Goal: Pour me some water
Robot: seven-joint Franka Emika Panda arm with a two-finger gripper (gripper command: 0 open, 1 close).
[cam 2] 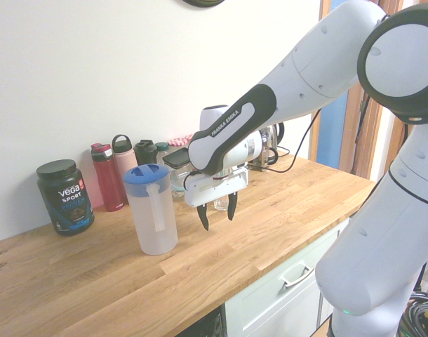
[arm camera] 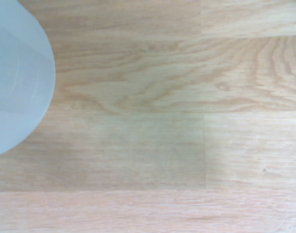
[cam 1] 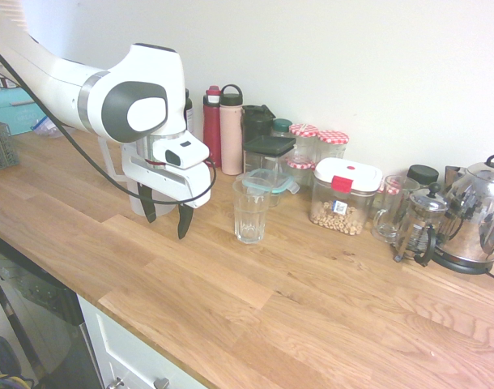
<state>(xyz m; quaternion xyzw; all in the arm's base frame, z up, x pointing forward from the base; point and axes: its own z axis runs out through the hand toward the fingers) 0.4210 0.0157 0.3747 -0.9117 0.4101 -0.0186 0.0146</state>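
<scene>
Black fingers (cam 2: 202, 217) hang spread apart, gripping nothing, pointing down above the pale, grained wooden worktop (cam 2: 270, 210). Just beside them stands a frosted plastic pitcher (cam 2: 152, 210) with a round blue lid and a side handle. On their other side, near them, stands an empty, clear ribbed glass (cam 1: 251, 209). Bottles, jars and a shiny metal kettle (cam 1: 476, 212) line the wall.

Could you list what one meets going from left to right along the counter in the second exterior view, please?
Black Vega Sport tub → red bottle → pitcher with blue lid → open gripper, hanging above the wooden counter. The pink bottle and the dark bottle overlap behind the pitcher, so I leave them out.
</scene>
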